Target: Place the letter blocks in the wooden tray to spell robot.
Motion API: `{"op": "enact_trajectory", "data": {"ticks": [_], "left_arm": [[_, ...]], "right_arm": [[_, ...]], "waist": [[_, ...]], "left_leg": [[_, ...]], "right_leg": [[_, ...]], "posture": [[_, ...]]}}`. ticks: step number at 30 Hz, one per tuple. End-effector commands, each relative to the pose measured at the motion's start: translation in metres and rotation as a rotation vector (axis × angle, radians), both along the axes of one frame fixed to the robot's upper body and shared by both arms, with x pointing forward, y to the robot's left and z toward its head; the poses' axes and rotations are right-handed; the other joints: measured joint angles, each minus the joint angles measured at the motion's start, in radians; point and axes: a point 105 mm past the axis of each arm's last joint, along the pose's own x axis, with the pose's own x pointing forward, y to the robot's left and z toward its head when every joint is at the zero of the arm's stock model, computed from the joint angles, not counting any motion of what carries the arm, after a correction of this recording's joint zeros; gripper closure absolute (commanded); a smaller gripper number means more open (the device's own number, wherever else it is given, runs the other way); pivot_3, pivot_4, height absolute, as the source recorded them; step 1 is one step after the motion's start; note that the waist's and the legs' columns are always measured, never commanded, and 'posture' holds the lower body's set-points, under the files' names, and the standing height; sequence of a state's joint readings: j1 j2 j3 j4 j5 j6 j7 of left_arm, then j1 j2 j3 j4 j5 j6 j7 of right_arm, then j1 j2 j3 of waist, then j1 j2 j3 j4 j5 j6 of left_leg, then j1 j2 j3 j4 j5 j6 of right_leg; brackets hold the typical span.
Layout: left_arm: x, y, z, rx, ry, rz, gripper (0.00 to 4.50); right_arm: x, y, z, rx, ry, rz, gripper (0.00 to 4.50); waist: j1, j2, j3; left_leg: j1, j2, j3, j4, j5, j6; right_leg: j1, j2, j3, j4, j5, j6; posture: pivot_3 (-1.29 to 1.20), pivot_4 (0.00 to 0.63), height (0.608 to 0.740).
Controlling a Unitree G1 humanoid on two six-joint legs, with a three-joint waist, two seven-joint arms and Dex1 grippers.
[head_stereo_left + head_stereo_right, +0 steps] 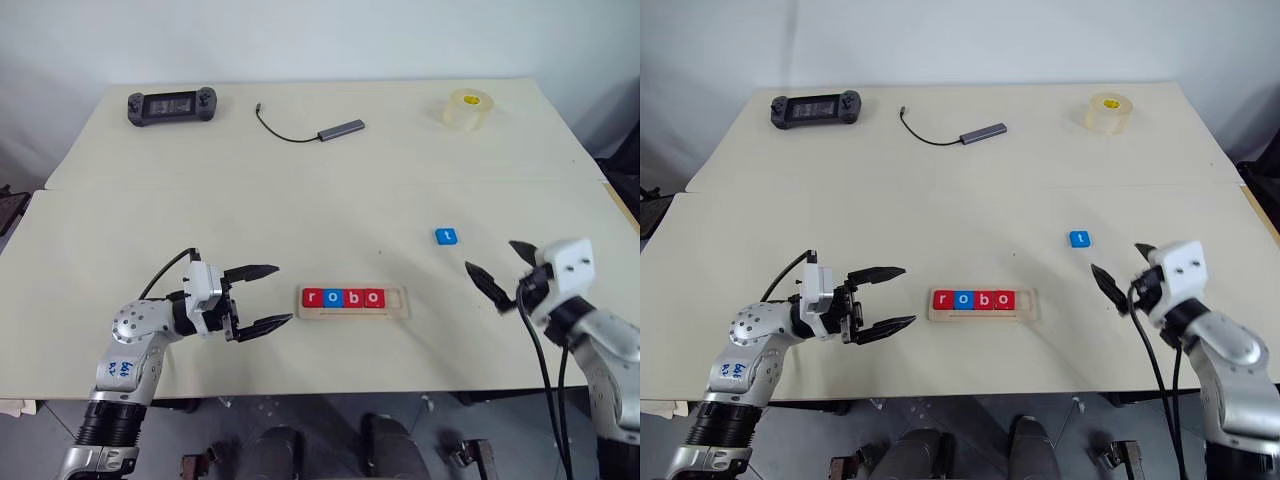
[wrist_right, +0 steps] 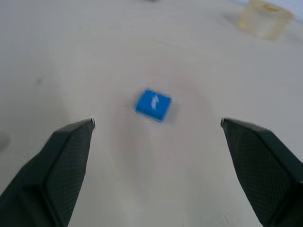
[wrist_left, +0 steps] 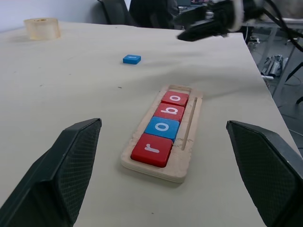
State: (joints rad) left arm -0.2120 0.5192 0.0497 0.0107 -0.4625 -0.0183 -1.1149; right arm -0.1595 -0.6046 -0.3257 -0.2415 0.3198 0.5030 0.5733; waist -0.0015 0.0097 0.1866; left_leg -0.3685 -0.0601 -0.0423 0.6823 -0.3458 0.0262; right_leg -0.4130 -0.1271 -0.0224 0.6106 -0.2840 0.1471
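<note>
Both end effectors spread and empty; four tiles seated in tray, blue t tile loose on tabletop.

Right end effector (image 1: 502, 270), lower right of the head view, has fingers wide apart and holds nothing; the blue t tile (image 1: 446, 236) lies flat just up-left of it, right of centre. Left end effector (image 1: 262, 297), lower left, also spread and empty, points at the left end of the wooden tray (image 1: 354, 314). The tray sits low centre; red r (image 1: 313, 297), blue o (image 1: 333, 297), red b (image 1: 353, 297), red o (image 1: 373, 297) fill it from the left, rightmost slot bare. Along the top edge: game controller (image 1: 171, 105), cable adapter (image 1: 340, 128), tape roll (image 1: 468, 108).
</note>
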Motion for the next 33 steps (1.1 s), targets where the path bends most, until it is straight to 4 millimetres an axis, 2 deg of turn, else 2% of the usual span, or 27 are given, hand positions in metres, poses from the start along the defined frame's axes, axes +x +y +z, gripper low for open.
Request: {"op": "enact_trajectory", "data": {"ticks": [1, 7, 10, 13, 19, 20, 25, 30, 33], "left_arm": [[-0.002, -0.003, 0.004, -0.004, -0.036, -0.006, 0.00], [-0.008, -0.004, 0.003, -0.010, -0.042, 0.007, 0.00], [-0.010, -0.004, 0.002, -0.012, -0.044, 0.022, 0.00], [-0.013, -0.002, 0.001, -0.010, -0.045, 0.033, 0.00], [-0.016, -0.003, 0.001, -0.008, -0.045, 0.032, 0.00], [-0.017, -0.003, 0.001, -0.009, -0.045, 0.029, 0.00], [-0.013, -0.007, 0.002, -0.017, -0.051, 0.017, 0.00], [-0.008, -0.016, 0.003, -0.028, -0.036, -0.036, 0.00], [-0.008, -0.019, 0.002, -0.030, -0.017, -0.059, 0.00]], "right_arm": [[0.022, 0.002, -0.004, 0.018, 0.108, -0.055, 0.03], [0.057, 0.009, -0.015, 0.067, 0.236, -0.168, 0.03], [0.064, 0.011, -0.022, 0.056, 0.266, -0.206, 0.03], [0.067, 0.011, -0.027, 0.063, 0.284, -0.240, 0.62], [0.064, 0.020, -0.024, 0.090, 0.272, -0.209, 2.66], [0.063, 0.022, -0.022, 0.093, 0.264, -0.201, 2.98], [0.049, 0.021, -0.011, 0.082, 0.226, -0.188, 3.04], [0.009, 0.024, -0.011, 0.066, 0.254, -0.191, 3.04], [-0.020, 0.029, -0.018, 0.085, 0.291, -0.219, 3.04]], "waist": [[0.000, 0.000, 0.000], [0.000, 0.000, 0.000], [0.001, 0.000, 0.000], [0.000, 0.000, 0.000], [0.001, 0.000, 0.000], [0.001, 0.000, 0.000], [0.001, 0.000, 0.000], [0.006, 0.000, 0.000], [0.004, 0.000, 0.000]], "left_leg": [[0.000, 0.000, 0.000, 0.000, 0.000, 0.000], [-0.002, -0.001, -0.002, 0.000, 0.000, 0.000], [-0.003, -0.002, -0.002, 0.000, 0.000, 0.000], [-0.003, -0.002, -0.002, 0.000, 0.000, 0.000], [-0.002, -0.002, -0.002, 0.000, 0.000, 0.001], [-0.002, -0.002, -0.002, 0.000, 0.000, 0.001], [-0.003, -0.002, -0.002, 0.000, 0.000, 0.001], [-0.003, -0.002, -0.002, -0.001, 0.000, 0.001], [-0.003, -0.002, -0.002, -0.001, 0.000, 0.001]], "right_leg": [[0.000, 0.000, 0.000, 0.000, 0.000, 0.000], [-0.001, -0.001, -0.002, 0.000, 0.000, 0.000], [-0.001, -0.002, -0.002, 0.000, 0.000, 0.000], [-0.001, -0.001, -0.002, 0.000, 0.000, 0.000], [-0.001, -0.001, -0.002, 0.000, 0.000, 0.000], [-0.001, -0.001, -0.002, 0.001, 0.000, 0.000], [-0.001, -0.001, -0.002, 0.000, 0.000, 0.000], [-0.001, -0.001, -0.002, 0.000, 0.000, 0.000], [-0.001, -0.001, -0.002, 0.000, 0.000, 0.000]], "posture": [[0.00, 0.150, 0.740], [0.00, 0.150, 0.740], [0.00, 0.150, 0.740], [0.00, 0.150, 0.740], [0.00, 0.150, 0.740], [0.00, 0.150, 0.740], [0.00, 0.150, 0.740], [0.00, 0.150, 0.740], [0.00, 0.150, 0.740]]}}
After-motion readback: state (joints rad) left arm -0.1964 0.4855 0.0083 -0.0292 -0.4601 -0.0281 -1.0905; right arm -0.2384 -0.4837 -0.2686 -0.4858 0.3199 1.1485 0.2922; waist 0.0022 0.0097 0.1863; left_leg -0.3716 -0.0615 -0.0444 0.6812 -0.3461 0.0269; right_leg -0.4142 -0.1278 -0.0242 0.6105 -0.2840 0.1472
